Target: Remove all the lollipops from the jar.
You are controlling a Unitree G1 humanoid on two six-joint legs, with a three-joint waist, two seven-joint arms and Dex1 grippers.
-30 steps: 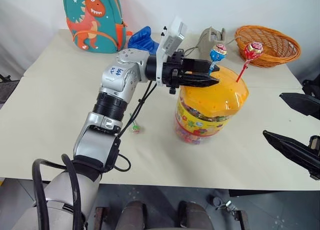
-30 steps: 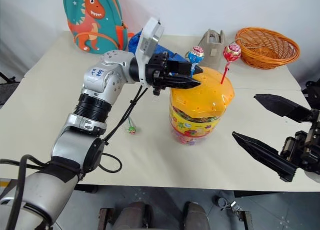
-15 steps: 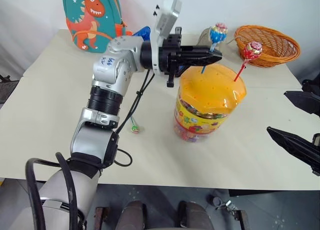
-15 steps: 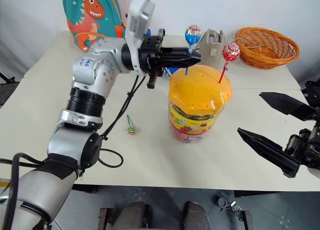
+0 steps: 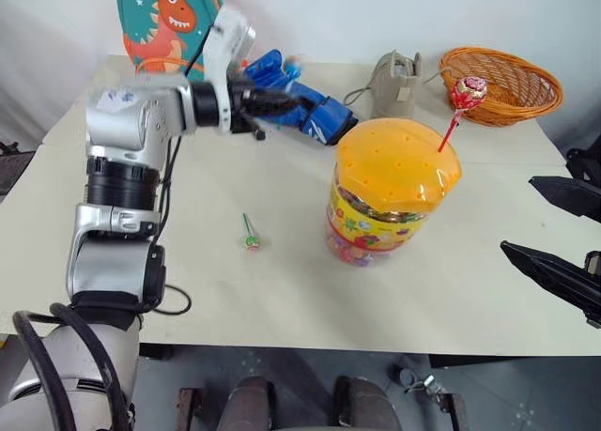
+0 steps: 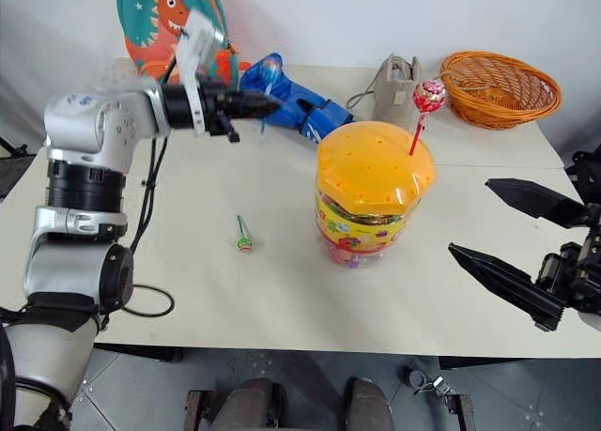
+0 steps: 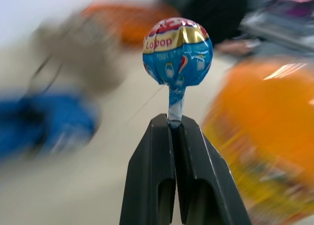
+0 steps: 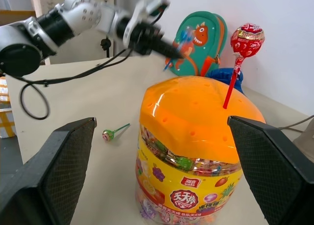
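left gripper (image 7: pixel 172 124) pinching blue lollipop (image 7: pixel 177 51) stick, right gripper (image 6: pixel 498 229) spread wide, 1 red lollipop (image 5: pixel 469 92) in jar (image 5: pixel 390 192), green lollipop (image 5: pixel 250 238) on table (image 5: pixel 470 290)

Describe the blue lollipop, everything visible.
The blue lollipop is a round ball in a shiny blue wrapper printed with small figures, with a gold and red band on top reading "Lopop". The wrapper twists down over a thin stick. The left gripper is shut on that stick just below the ball, so the ball stands past the fingertips. It hangs in the air over the table, clear of the jar, near the blue thing by the backpack.
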